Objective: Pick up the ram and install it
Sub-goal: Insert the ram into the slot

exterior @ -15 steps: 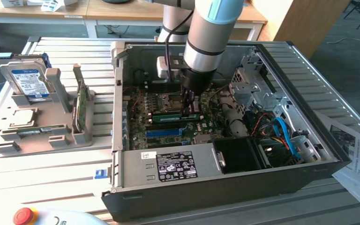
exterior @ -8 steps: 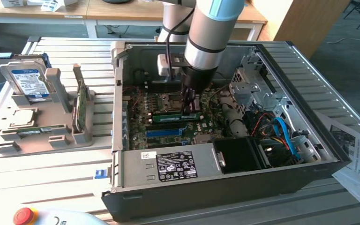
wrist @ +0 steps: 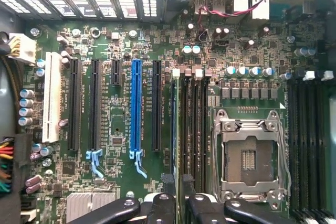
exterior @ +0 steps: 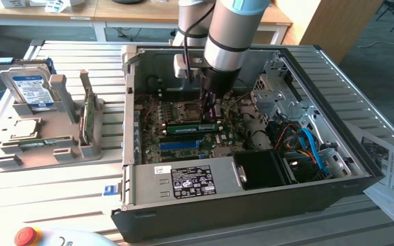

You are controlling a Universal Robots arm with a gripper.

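The ram (exterior: 190, 128) is a slim green stick standing on edge in a memory slot of the motherboard (exterior: 157, 149), just in front of the CPU socket (exterior: 186, 108). My gripper (exterior: 211, 117) reaches straight down into the open computer case (exterior: 252, 205) and grips the stick near the end on the exterior view's right. In the wrist view the ram (wrist: 178, 129) shows edge-on as a thin line over the slots beside the CPU socket (wrist: 249, 156). My gripper (wrist: 181, 205) has its two dark fingers close on either side of the stick.
A grey tray (exterior: 60, 154) on the exterior view's left holds a hard drive (exterior: 29, 87), an upright green card (exterior: 86, 120) and a second green stick (exterior: 43, 143). The power supply (exterior: 190, 179) and blue cables (exterior: 310, 146) crowd the case front. A red stop button (exterior: 27, 236) sits near.
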